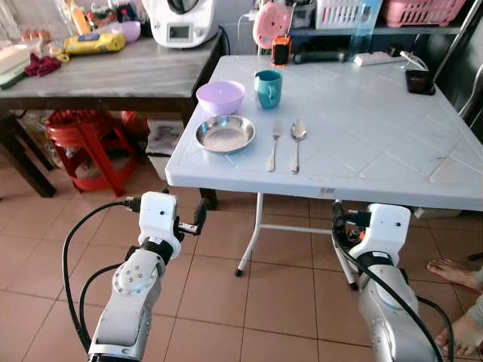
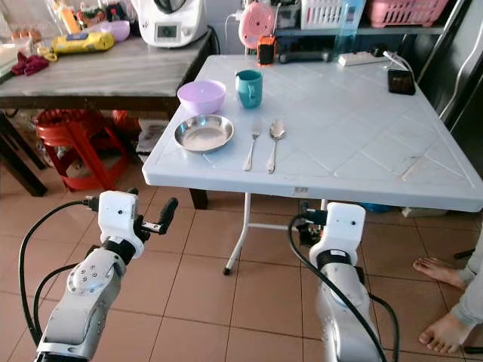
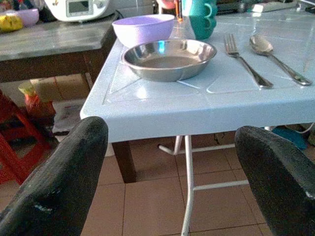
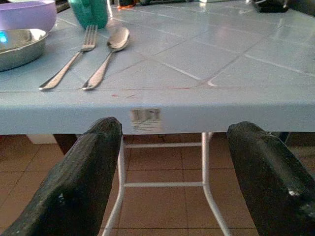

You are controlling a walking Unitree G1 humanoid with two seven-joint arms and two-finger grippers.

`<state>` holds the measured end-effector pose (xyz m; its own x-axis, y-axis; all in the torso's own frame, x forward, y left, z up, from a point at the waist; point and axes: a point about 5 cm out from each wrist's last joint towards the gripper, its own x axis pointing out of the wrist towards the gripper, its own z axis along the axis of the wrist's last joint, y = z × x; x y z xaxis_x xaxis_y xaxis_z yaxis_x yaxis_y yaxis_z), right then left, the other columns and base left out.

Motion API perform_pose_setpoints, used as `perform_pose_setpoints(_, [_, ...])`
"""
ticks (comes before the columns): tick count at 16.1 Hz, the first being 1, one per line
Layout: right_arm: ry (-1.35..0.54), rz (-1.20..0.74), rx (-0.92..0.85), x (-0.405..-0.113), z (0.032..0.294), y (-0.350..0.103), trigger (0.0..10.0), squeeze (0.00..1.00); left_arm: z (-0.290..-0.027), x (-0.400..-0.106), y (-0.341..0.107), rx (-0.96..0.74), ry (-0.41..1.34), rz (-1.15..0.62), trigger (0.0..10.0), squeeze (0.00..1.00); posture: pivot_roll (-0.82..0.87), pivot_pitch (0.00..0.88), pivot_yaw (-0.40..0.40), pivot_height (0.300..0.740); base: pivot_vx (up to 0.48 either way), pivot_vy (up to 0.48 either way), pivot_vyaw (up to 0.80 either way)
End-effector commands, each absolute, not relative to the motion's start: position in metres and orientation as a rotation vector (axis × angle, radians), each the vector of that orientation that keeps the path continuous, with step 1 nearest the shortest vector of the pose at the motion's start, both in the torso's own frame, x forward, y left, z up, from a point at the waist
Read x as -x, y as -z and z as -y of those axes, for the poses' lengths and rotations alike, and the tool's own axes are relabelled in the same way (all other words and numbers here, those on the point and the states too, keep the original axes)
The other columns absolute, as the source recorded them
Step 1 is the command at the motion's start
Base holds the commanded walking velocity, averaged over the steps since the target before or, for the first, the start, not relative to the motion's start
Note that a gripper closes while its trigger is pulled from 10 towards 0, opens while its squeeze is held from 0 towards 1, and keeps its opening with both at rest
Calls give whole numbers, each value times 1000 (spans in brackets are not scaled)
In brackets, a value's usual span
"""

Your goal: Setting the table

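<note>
The plate [image 1: 225,134], fork [image 1: 274,143] and spoon [image 1: 297,142] lie near the table's [image 1: 392,151] front-left edge, with bowl [image 1: 220,96] and mug [image 1: 268,88] just behind. Our left gripper [image 3: 167,172] and right gripper [image 4: 170,172] hang below that edge, fingers spread, empty. Rising carelessly, we could knock the rim and slide the cutlery off.

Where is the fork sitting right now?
In the left eye view the fork lies on the white table, near its front edge on the robot's left, between the steel plate and the spoon, just in front of the teal mug.
</note>
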<state>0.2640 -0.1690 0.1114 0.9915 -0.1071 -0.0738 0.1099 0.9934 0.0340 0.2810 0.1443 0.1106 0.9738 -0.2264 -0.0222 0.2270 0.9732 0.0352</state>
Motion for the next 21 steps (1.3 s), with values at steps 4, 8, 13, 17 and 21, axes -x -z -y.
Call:
perform_pose_setpoints(4, [90,-50,-40,-264,163,-117,10000,0,-148,-281,-116,-28,233,-5,10000,0,-86,79,78,740,0,0,0])
perform_pose_setpoints(8, [86,-39,-33,-265,162,-119,10000,0,-145,-281,-116,-24,241,-6,10000,0,-87,78,78,740,0,0,0])
perform_pose_setpoints(13, [86,-39,-33,-265,162,-119,10000,0,-145,-281,-116,-24,241,-6,10000,0,-87,78,78,740,0,0,0])
perform_pose_setpoints(17, [86,-39,-33,-265,162,-119,10000,0,-145,-281,-116,-24,241,-6,10000,0,-87,78,78,740,0,0,0])
perform_pose_setpoints(21, [86,-39,-33,-265,162,-119,10000,0,-145,-281,-116,-24,241,-6,10000,0,-87,78,78,740,0,0,0])
